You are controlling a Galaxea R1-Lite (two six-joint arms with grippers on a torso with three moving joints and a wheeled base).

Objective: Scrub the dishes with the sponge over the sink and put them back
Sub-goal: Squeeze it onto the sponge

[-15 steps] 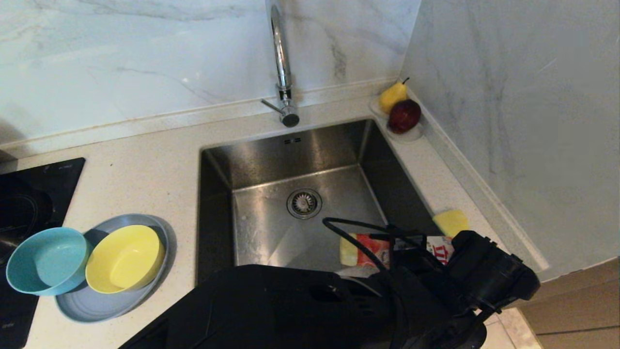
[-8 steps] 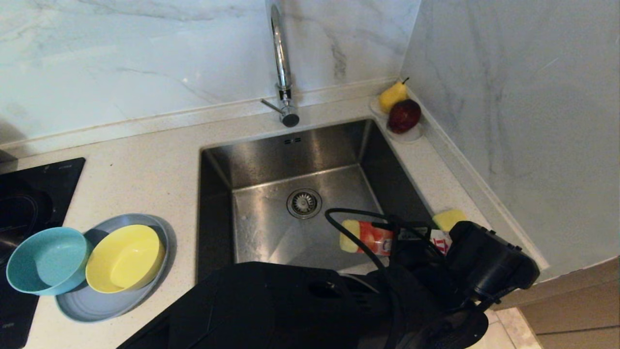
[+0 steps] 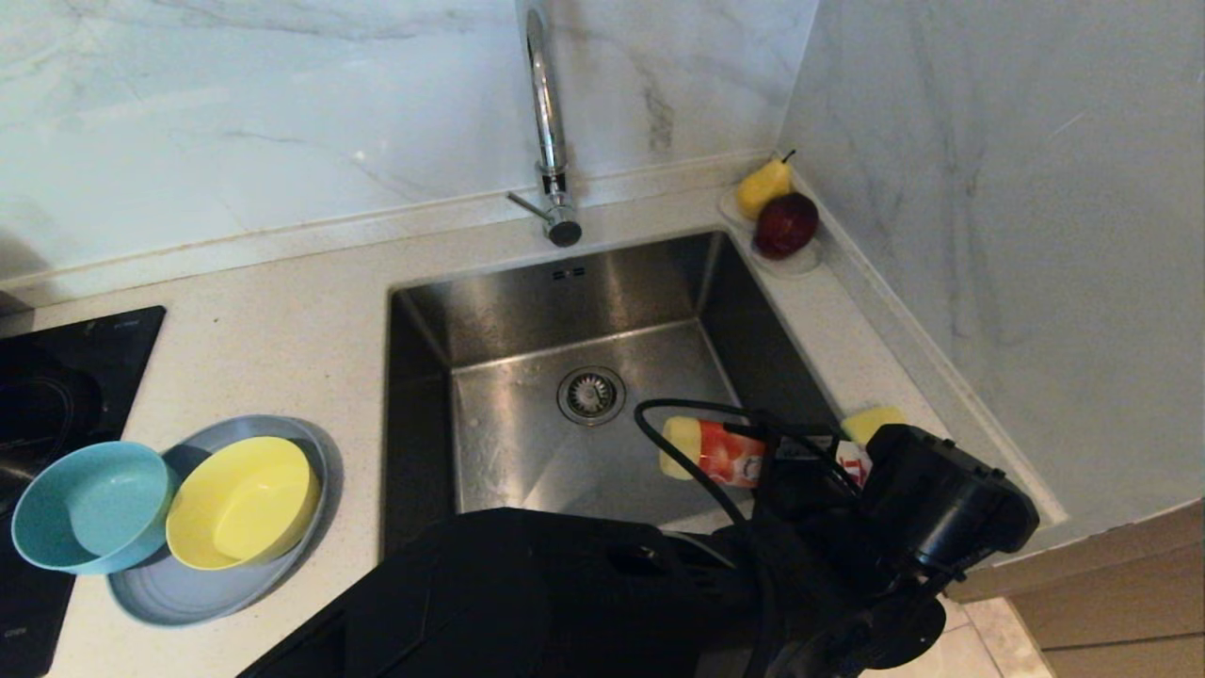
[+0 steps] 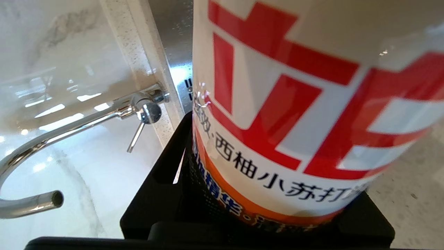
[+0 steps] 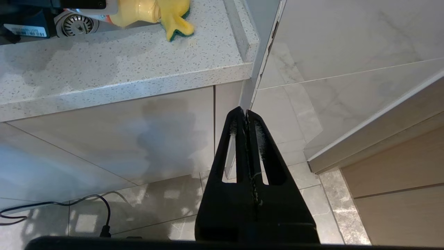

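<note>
My left gripper [image 3: 811, 460] is shut on a white-and-red dish soap bottle [image 3: 725, 454], held nearly level with its yellow base end over the near right part of the sink [image 3: 527, 301]. That bottle [image 4: 284, 104] fills the left wrist view, between black fingers [image 4: 163, 166]. Just behind the wrist, the yellow sponge [image 3: 871, 421] lies on the counter right of the sink; its green underside [image 5: 177, 25] shows in the right wrist view. The grey-blue plate [image 3: 179, 593] holds the yellow bowl [image 3: 243, 501], and the teal bowl [image 3: 89, 507] leans on its left rim. My right gripper [image 5: 245, 113] hangs shut out past the counter's near edge.
A chrome tap [image 3: 546, 113] rises behind the sink. A small white dish with a pear and a red apple [image 3: 777, 212] sits in the back right corner against the wall. A black cooktop [image 3: 47, 377] lies at the far left.
The left wrist has rolled and the bottle's yellow base end has risen and moved farther over the sink. The wrist now covers more of the sponge. The dishes have not moved.
</note>
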